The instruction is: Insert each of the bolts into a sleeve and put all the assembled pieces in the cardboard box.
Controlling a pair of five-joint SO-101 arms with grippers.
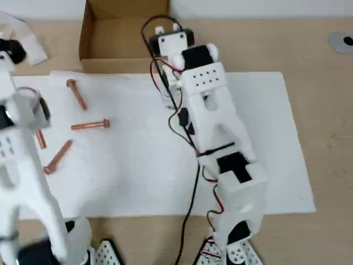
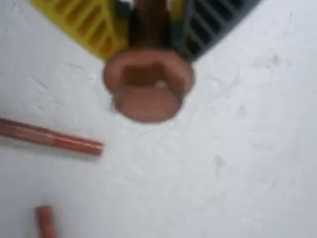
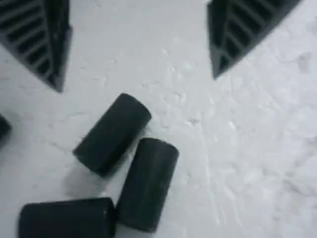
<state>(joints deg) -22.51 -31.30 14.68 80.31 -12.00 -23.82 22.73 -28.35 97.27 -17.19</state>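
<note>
My left gripper (image 2: 148, 49) has one yellow finger (image 2: 84, 25) and one black finger, and it is shut on a copper bolt (image 2: 148, 87) whose flanged head faces the camera. Two more bolts (image 2: 54, 139) lie on the white mat below it. In the high view the left arm (image 1: 22, 116) stands at the mat's left edge beside loose bolts (image 1: 91, 125). My right gripper (image 3: 138, 49) hangs open over the mat just above three black sleeves (image 3: 113, 134) lying on their sides close together. The right arm (image 1: 204, 77) stretches toward the cardboard box (image 1: 85, 38).
The white mat (image 1: 143, 165) covers the middle of the wooden table. The open-topped box stands at the back edge, just beyond the mat. A dark sleeve end (image 3: 2, 129) peeks in at the right wrist view's edge. Cables (image 1: 190, 193) run along the right arm.
</note>
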